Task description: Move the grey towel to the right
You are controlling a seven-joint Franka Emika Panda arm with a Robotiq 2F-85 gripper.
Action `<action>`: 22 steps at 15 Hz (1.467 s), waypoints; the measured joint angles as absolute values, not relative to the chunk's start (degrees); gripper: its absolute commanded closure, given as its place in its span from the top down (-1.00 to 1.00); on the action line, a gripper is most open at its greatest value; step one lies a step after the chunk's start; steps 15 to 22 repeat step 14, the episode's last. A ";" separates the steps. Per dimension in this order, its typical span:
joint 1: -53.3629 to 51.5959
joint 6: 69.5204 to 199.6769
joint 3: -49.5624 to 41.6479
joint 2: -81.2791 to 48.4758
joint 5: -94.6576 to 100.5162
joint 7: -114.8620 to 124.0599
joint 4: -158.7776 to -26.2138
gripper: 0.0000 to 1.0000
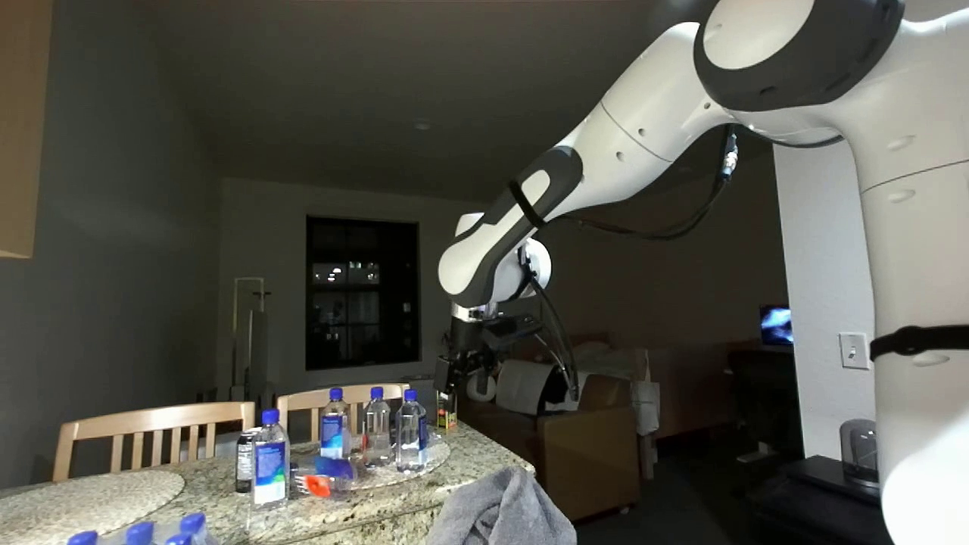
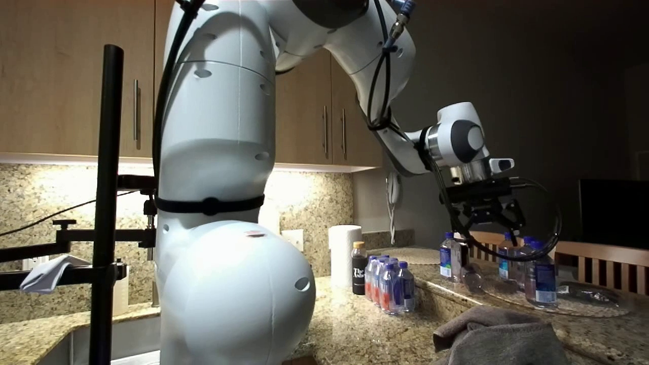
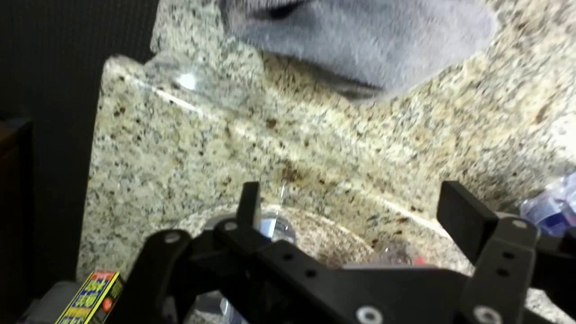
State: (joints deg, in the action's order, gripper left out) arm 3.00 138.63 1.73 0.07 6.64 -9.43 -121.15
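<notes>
The grey towel (image 1: 503, 509) lies crumpled in soft folds at the lower edge of an exterior view. It also shows on the lower granite counter, beside the raised ledge, in an exterior view (image 2: 507, 339). In the wrist view the towel (image 3: 364, 40) is at the top, partly cut off by the frame. My gripper (image 3: 355, 209) is open, with its fingers wide apart and nothing between them. It hangs above the raised ledge near the bottles, apart from the towel. The gripper also shows in both exterior views (image 1: 469, 375) (image 2: 489, 220).
Several upright bottles (image 1: 270, 463) (image 2: 545, 279) stand on the raised granite ledge below and near the gripper. A yellow box (image 3: 89, 299) stands by the ledge's end. A bottle pack (image 2: 390, 284) and paper roll (image 2: 346, 256) stand on the lower counter. Chairs (image 1: 155, 420) line the far side.
</notes>
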 measured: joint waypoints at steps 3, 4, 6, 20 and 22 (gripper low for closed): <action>2.95 124.05 0.31 2.81 5.93 -13.81 -119.47 1.00; 2.95 119.77 -0.23 3.53 5.93 -14.97 -118.63 1.00; 2.94 112.09 -1.26 4.73 5.93 -17.72 -116.94 1.00; 2.86 104.76 -2.53 6.07 4.81 -20.39 -115.50 1.00; 2.86 104.76 -2.53 6.07 4.81 -20.39 -115.50 1.00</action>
